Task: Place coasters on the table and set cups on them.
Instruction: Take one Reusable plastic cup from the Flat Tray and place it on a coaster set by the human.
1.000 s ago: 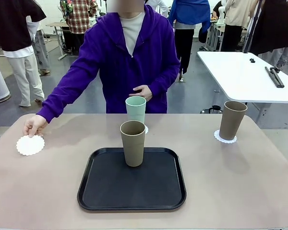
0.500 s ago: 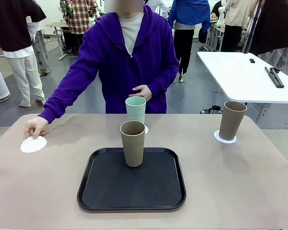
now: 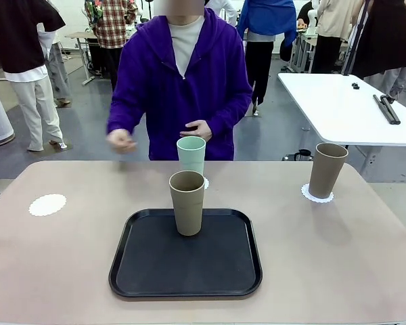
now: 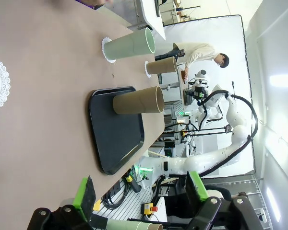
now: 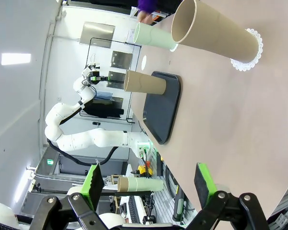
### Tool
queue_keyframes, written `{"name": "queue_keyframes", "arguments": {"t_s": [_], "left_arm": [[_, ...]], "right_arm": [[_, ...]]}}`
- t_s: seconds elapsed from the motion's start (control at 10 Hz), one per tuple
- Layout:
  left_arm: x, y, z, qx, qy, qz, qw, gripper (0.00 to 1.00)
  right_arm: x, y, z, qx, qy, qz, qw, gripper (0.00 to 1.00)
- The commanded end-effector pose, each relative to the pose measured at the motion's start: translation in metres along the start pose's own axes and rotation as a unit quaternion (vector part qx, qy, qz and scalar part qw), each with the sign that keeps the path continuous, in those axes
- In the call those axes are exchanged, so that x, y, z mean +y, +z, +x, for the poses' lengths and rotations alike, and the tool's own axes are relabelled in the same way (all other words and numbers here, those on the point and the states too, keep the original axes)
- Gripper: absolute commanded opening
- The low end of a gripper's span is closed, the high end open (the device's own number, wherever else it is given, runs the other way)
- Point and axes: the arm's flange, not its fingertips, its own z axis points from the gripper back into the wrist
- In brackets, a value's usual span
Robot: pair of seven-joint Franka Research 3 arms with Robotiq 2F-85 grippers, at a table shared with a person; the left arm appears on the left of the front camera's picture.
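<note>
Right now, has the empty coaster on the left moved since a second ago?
Yes, slightly. The empty coaster now lies flat, let go by the person's hand, and sits a touch nearer the black tray than before.

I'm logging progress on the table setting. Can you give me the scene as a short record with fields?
mint cup: on middle coaster, beyond the tray
right taupe cup: on right coaster
third cup: upright on the tray, no coaster
left coaster: bare, on the table
person's hand: held up, off the table
left gripper: open, empty
right gripper: open, empty
</note>
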Motion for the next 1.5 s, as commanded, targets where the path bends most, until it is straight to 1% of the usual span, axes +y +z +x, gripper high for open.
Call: {"name": "queue_keyframes", "arguments": {"t_s": [0.0, 1.1, 1.2, 1.3, 1.4], "left_arm": [[-0.001, 0.002, 0.000, -0.002, -0.005, -0.006, 1.000, 1.00], [0.000, 0.000, 0.000, 0.000, 0.000, 0.000, 1.000, 1.00], [-0.007, -0.006, 0.003, 0.033, -0.023, -0.012, 0.999, 1.00], [-0.022, -0.017, 0.011, 0.058, -0.053, -0.004, 0.997, 1.00], [-0.045, -0.037, 0.027, 0.066, -0.100, 0.064, 0.991, 1.00]], "right_arm": [[0.000, 0.002, 0.002, 0.000, -0.003, -0.002, 1.000, 1.00], [0.000, 0.002, 0.002, 0.000, -0.003, -0.002, 1.000, 1.00], [0.000, 0.002, 0.002, 0.000, -0.003, -0.002, 1.000, 1.00], [0.000, 0.002, 0.002, 0.000, -0.003, -0.002, 1.000, 1.00], [0.000, 0.002, 0.002, 0.000, -0.003, -0.002, 1.000, 1.00]]}}
